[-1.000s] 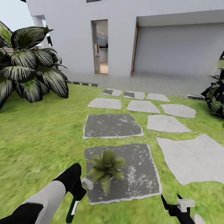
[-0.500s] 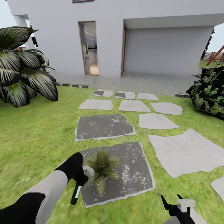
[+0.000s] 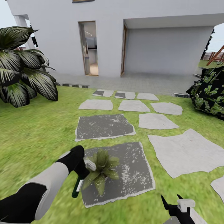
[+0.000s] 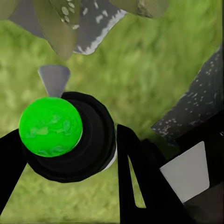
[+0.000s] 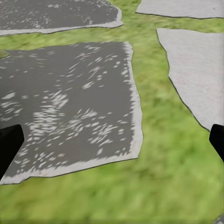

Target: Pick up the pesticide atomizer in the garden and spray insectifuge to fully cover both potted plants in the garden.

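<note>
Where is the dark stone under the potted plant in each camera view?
Head view: dark stone at lower centre, with the plant on its left part.
Left wrist view: its speckled corner beneath the leaves.
Right wrist view: the stone spans the left and middle.
Shared landmark: the lawn bordering the stone.

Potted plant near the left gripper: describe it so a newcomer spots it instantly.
From the white house, follow the stepping stones down the lawn to the nearest dark stone. The potted plant sits on its left part, beside the left gripper. It is a low rosette of pointed green leaves, far smaller than the big striped plant.
</note>
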